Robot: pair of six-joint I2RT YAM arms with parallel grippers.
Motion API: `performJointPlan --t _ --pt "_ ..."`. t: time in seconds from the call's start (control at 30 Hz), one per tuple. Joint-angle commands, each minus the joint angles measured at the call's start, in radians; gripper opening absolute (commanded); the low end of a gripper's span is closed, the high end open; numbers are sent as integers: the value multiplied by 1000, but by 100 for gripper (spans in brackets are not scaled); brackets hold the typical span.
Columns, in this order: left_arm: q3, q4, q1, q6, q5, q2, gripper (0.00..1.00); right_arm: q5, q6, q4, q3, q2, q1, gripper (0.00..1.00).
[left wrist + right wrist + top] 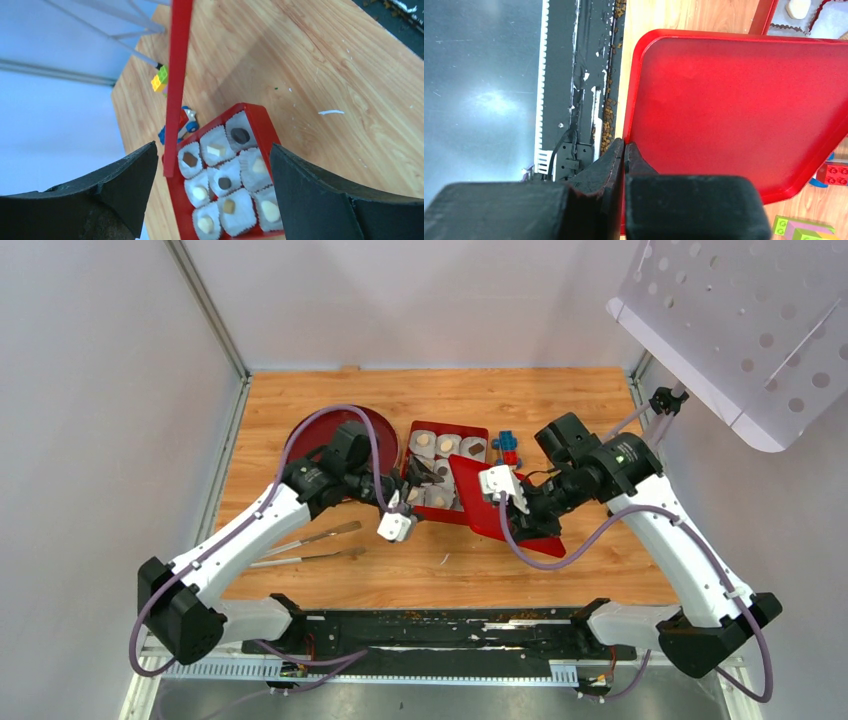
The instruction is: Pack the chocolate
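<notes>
The chocolate [224, 182] lies as dark, brown and cream lumps, one to each white paper cup of a red box [260, 122], which also shows from above [447, 425]. My left gripper [214, 147] hangs open over the box with nothing between its fingers; from above it is over the box's near-left part [425, 480]. My right gripper [625, 145] is shut on the edge of the flat red lid [734, 100]. It holds the lid [490, 505] tilted at the box's right side, and the lid shows as a thin red edge [177, 75] in the left wrist view.
A dark red plate [320, 435] lies left of the box. Two metal tools [320, 537] rest near the left arm. Coloured toy blocks [508, 445] sit behind the lid. A black rail [450, 625] runs along the near edge, and a white perforated panel [740, 320] overhangs the back right.
</notes>
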Motion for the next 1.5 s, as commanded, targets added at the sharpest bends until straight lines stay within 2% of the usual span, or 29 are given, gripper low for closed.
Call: performJointPlan --t 0.0,0.1,0.17,0.23,0.3,0.43,0.53,0.83,1.23,1.47 --pt "-31 138 -27 163 2 23 87 -80 6 -33 51 15 1 0" --pt "60 24 -35 190 10 99 69 -90 1 -25 60 22 1 0" --pt "89 8 -45 170 -6 129 63 -95 -3 -23 61 28 0 0" --pt "35 159 -58 101 -37 113 62 -100 -9 -22 63 35 1 0" --pt "-3 236 -66 71 -36 102 63 -102 -14 -21 69 42 1 0" --pt "33 194 -80 62 -20 145 60 -95 -22 -11 87 60 1 0" --pt "27 231 -87 30 -21 155 58 -96 -22 -6 101 74 1 0" --pt "92 231 -90 -52 -40 174 38 -89 -13 6 117 82 1 0" --pt "139 122 -90 -58 -42 186 27 -84 25 46 104 77 1 0" --pt "137 125 -90 -80 -51 179 24 -64 35 67 92 70 1 7"
